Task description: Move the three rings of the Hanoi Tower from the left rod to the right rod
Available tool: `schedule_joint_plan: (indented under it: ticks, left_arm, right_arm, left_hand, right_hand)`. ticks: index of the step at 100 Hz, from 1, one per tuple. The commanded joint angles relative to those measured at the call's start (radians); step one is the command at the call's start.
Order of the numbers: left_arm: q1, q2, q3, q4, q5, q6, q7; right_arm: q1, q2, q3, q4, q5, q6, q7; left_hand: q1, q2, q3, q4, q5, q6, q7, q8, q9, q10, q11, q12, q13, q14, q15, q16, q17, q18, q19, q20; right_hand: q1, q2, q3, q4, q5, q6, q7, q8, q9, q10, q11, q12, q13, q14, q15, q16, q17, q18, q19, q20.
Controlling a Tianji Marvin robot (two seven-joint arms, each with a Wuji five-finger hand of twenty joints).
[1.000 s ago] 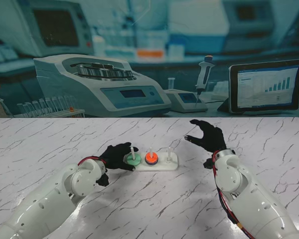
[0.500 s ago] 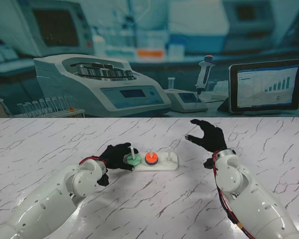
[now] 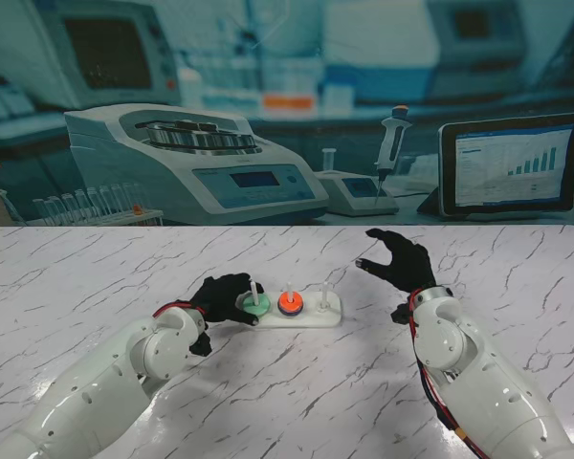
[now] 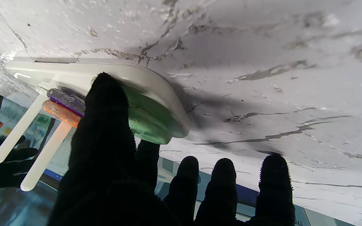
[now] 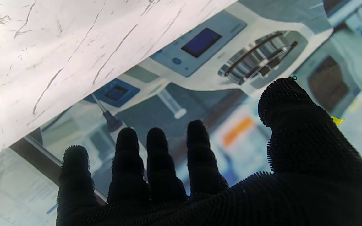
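You are looking at a white marble table [image 3: 96,277] lying bare on every side of the white Hanoi base [image 3: 318,314], which is sitting mid-table, well apart from every table edge. The left hand [image 3: 225,298] is crowding the base's left end, with open surface stretching out to its left and toward you. In the left wrist view its thumb [image 4: 107,103] is reaching over the green ring [image 3: 256,306] and one finger is showing beyond the ring's rim, but the hand is still open, not pinching that ring, which is sitting low on the left rod [image 3: 253,292] with the rod standing up through it. An orange ring [image 3: 289,303] is lying over a purple ring [image 4: 66,99] on the middle rod [image 3: 290,289]. The right rod [image 3: 324,293] is standing bare, with clear room beside it. The right hand [image 3: 400,260] is hovering spread and holding nothing, to the right of the base and well apart from it.
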State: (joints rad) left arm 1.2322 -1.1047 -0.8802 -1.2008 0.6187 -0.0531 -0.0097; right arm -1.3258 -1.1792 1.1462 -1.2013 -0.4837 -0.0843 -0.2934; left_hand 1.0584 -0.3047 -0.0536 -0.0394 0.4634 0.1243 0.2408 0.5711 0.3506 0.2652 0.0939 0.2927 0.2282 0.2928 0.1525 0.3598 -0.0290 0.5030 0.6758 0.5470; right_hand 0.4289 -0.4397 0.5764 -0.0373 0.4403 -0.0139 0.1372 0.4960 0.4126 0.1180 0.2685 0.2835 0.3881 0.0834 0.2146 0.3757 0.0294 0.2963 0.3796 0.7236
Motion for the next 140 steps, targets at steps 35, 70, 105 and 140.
schedule_joint_plan:
  ticks: [35,70,105,140]
  left_arm:
    - [0.052,0.002,-0.074,-0.081,0.032,-0.021,0.004]
    - [0.083,0.013,-0.144,-0.177,0.058,-0.020,-0.033]
    - [0.093,0.016,-0.187,-0.243,0.055,-0.028,-0.057]
    - [0.061,0.001,-0.162,-0.251,-0.017,-0.073,-0.040]
  right_arm:
    - [-0.008,-0.009,-0.007,-0.002,0.007,0.004,0.001]
    - [-0.009,-0.010,-0.008,-0.002,0.011,0.005,0.003]
    - [-0.009,-0.010,-0.009,0.000,0.014,0.004,0.003]
    - [-0.010,-0.011,-0.007,0.000,0.013,0.007,-0.002]
  left_hand:
    - [0.131,0.047,0.039,-0.013,0.097,-0.121,0.211,0.096,0.034,-0.024,0.007,0.011,0.027,-0.014,0.006,0.006,0.012,0.052,0.007,-0.007]
    - [0.130,0.043,0.037,-0.015,0.102,-0.123,0.217,0.089,0.046,-0.021,0.005,0.009,0.035,-0.007,0.005,0.004,0.015,0.058,0.007,-0.009]
    - [0.132,0.043,0.036,-0.014,0.106,-0.120,0.208,0.087,0.053,-0.017,0.000,0.007,0.038,-0.003,0.004,0.001,0.015,0.062,0.007,-0.012]
    - [0.135,0.035,0.037,-0.014,0.114,-0.123,0.206,0.095,0.059,-0.020,0.000,0.007,0.042,-0.002,0.005,0.001,0.017,0.064,0.011,-0.011]
  right_hand:
    - [0.021,0.017,-0.021,0.023,0.008,0.019,0.015,-0.009,0.026,0.000,0.015,0.001,0.003,0.003,0.016,0.011,-0.001,-0.007,0.009,0.017]
    - [0.026,0.015,-0.023,0.023,0.012,0.024,0.019,-0.008,0.026,0.006,0.017,0.000,0.000,0.007,0.015,0.010,-0.004,-0.007,0.007,0.016]
    - [0.026,0.014,-0.024,0.023,0.011,0.021,0.020,-0.009,0.026,0.002,0.016,0.000,-0.001,0.004,0.014,0.009,-0.004,-0.009,0.007,0.016]
    - [0.024,0.017,-0.024,0.023,0.013,0.017,0.020,-0.009,0.028,-0.002,0.014,-0.001,0.002,0.000,0.013,0.010,-0.002,-0.010,0.008,0.017]
